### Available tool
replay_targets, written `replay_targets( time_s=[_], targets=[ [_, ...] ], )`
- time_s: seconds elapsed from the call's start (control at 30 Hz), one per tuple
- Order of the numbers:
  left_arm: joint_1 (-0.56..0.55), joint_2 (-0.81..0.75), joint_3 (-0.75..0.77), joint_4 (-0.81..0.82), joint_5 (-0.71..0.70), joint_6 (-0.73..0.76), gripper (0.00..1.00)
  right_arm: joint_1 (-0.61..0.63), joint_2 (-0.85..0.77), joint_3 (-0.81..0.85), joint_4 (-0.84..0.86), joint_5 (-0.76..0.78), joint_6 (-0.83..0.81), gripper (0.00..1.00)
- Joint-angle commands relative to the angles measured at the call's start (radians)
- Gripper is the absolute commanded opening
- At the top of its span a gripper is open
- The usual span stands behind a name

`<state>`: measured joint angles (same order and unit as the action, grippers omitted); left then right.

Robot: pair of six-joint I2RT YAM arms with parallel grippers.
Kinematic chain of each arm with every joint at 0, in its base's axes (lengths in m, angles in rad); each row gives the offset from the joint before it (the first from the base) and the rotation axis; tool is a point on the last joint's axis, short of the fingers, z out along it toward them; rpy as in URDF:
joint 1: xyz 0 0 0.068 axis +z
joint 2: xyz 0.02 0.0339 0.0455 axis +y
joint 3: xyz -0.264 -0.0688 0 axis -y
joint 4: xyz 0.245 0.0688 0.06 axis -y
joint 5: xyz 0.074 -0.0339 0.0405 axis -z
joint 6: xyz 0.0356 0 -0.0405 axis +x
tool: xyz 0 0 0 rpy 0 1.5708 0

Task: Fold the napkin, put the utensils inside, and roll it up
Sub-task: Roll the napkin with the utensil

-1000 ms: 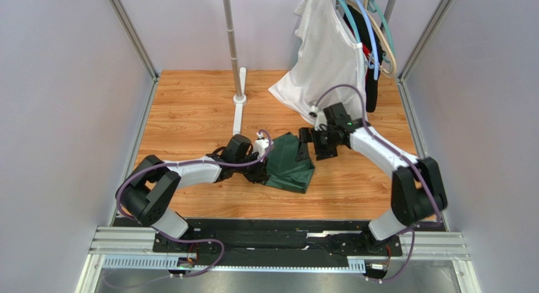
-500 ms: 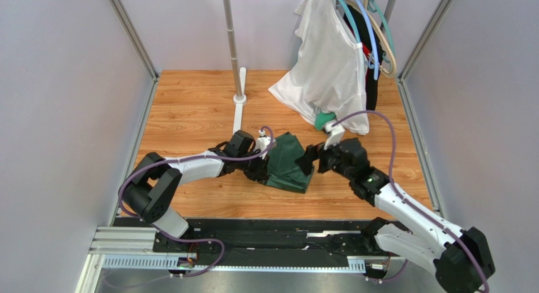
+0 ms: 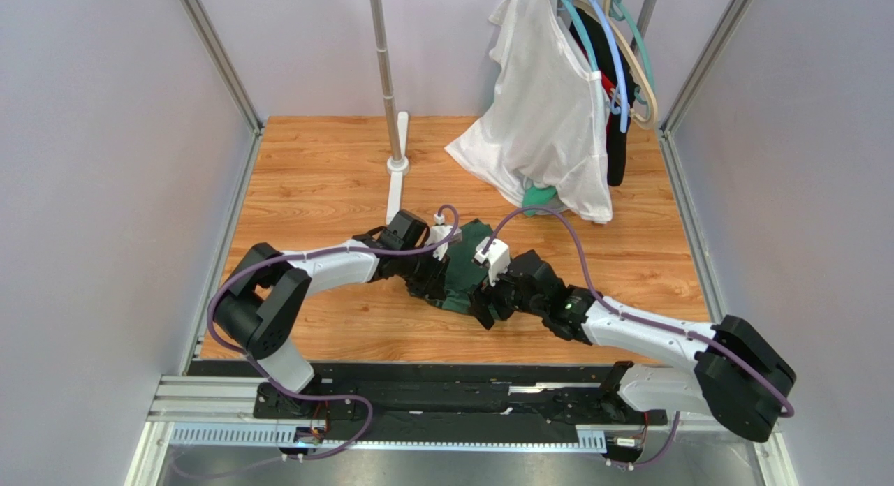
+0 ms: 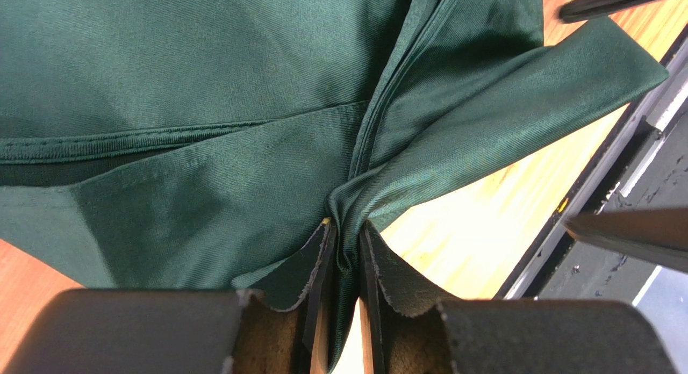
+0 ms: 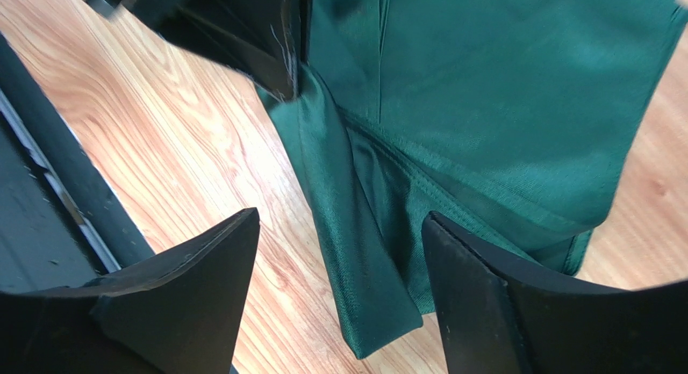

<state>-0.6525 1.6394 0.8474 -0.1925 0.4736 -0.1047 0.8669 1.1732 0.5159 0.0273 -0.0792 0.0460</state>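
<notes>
The napkin (image 3: 470,238) lies bunched on the desk (image 3: 315,182), on the near side of the pole (image 3: 390,98) and a little to its right, well apart from its foot. My left fingers (image 4: 307,265) are clenched on a gathered pleat of it, with several layers pinched together. My right fingers (image 5: 202,269) stand released and wide, straddling a loose corner flap without gripping it. The cloth looks light, limp and slightly glossy, so I judge it will sag, slide over itself and lose any crease I do not pin down. The stitched hem shows in both wrist views, and a corner or hemmed edge, one layer only, should give a surer bite than the thick bunch. Bare wood lies left of the pole and on my side of it. To the pole's right the white garment (image 3: 546,98) hangs low over the desk, so I would spread the cloth away from there. The black rail (image 3: 451,373) at the desk's edge farthest from the pole runs close by my right fingers. I see no utensils in any view.
</notes>
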Motion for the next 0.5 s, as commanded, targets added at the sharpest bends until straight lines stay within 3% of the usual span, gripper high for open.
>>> replay_targets(
  time_s=[0.0, 0.13, 0.4, 0.47],
  targets=[
    [0.004, 0.010, 0.032, -0.045, 0.020, 0.016, 0.23, 0.007, 0.048, 0.010, 0.060, 0.002, -0.041, 0.76],
    [0.002, 0.016, 0.039, -0.055, 0.017, 0.016, 0.23, 0.011, 0.080, 0.019, 0.054, -0.025, -0.041, 0.64],
    [0.004, 0.031, 0.055, -0.068, 0.016, 0.014, 0.23, 0.049, 0.109, 0.030, 0.014, 0.018, -0.041, 0.55],
    [0.002, 0.033, 0.055, -0.068, 0.016, 0.016, 0.23, 0.047, 0.123, 0.039, -0.003, 0.031, -0.043, 0.44]
  ],
)
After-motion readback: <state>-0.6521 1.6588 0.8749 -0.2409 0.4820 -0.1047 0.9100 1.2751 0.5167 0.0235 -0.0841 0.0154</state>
